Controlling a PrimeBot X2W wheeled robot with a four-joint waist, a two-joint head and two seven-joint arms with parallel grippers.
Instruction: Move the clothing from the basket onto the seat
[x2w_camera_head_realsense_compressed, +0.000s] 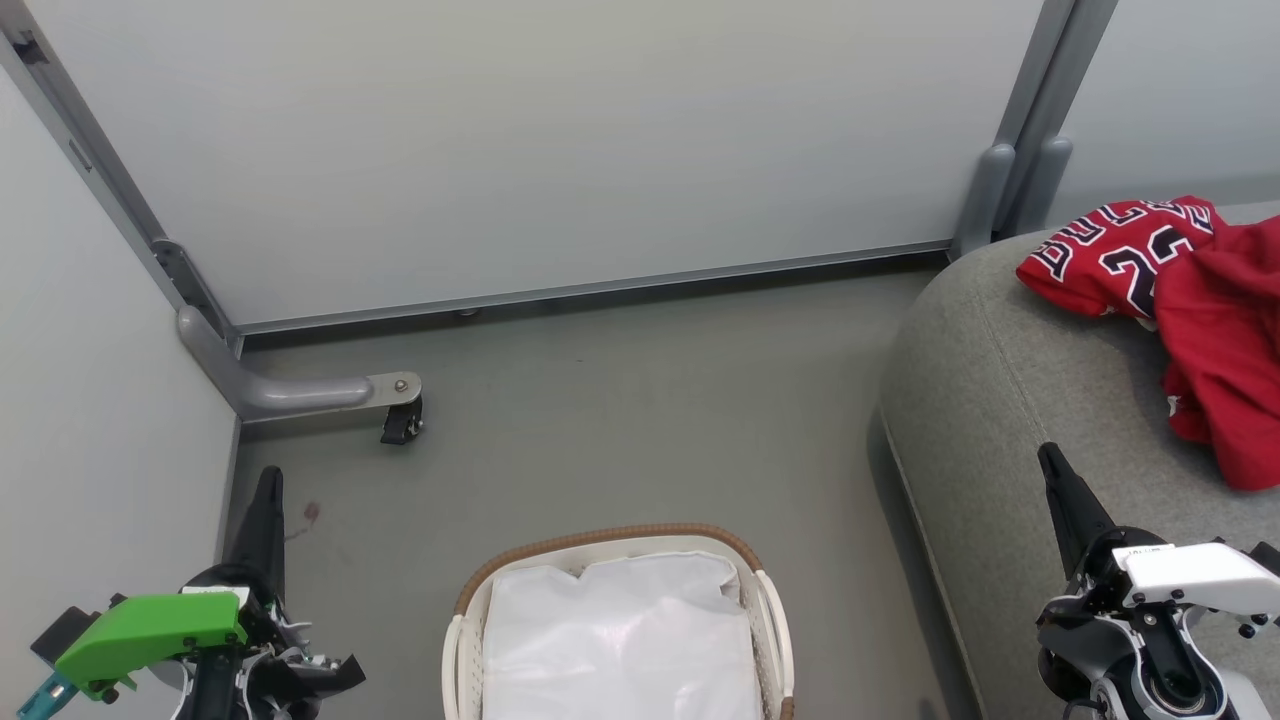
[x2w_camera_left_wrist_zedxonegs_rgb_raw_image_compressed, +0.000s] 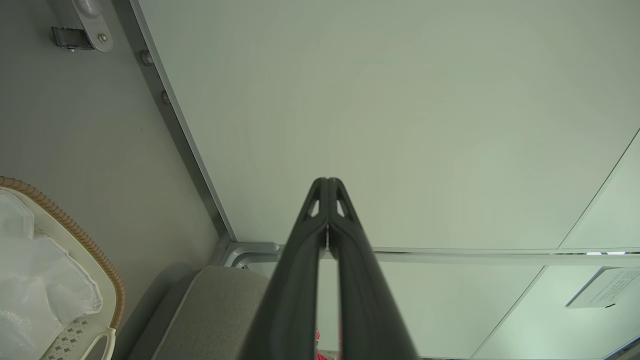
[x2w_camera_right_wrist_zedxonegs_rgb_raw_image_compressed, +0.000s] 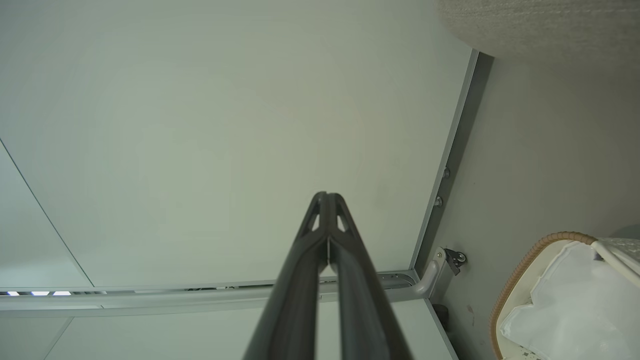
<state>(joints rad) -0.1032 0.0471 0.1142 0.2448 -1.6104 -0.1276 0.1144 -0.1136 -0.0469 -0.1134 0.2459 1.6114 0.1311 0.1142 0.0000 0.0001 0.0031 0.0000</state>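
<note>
Room: smooth matte grey floor (x2w_camera_head_realsense_compressed: 620, 400), closed in by pale flat partition panels (x2w_camera_head_realsense_compressed: 520, 140) in grey metal frames; these stand beyond the basket and on its left.

Basket (x2w_camera_head_realsense_compressed: 600, 537): small, oval, white plastic with perforated walls and a brown woven rim. It stands on the floor at the lower middle of the head view. Inside lies a white liner (x2w_camera_head_realsense_compressed: 620, 640), thin, glossy and creased.

Bracket (x2w_camera_head_realsense_compressed: 300, 392): curved grey metal foot with a black caster, beyond the basket and to its left, at the corner where the panels meet.

Seat (x2w_camera_head_realsense_compressed: 1000, 400): large, grey coarse-weave upholstery with a rounded edge and a stitched seam, to the right of the basket.

Clothing (x2w_camera_head_realsense_compressed: 1115, 255): two red garments, soft and rumpled. They lie heaped on the seat, beyond the basket to its right and well apart from it. One shows black, white-edged lettering and numerals.

Left gripper (x2w_camera_head_realsense_compressed: 268, 480): long dark tapered fingers with tips pressed together, holding nothing. It hangs left of the basket.

Right gripper (x2w_camera_head_realsense_compressed: 1050, 460): same form, tips together, holding nothing. It is right of the basket, over the seat's edge.
</note>
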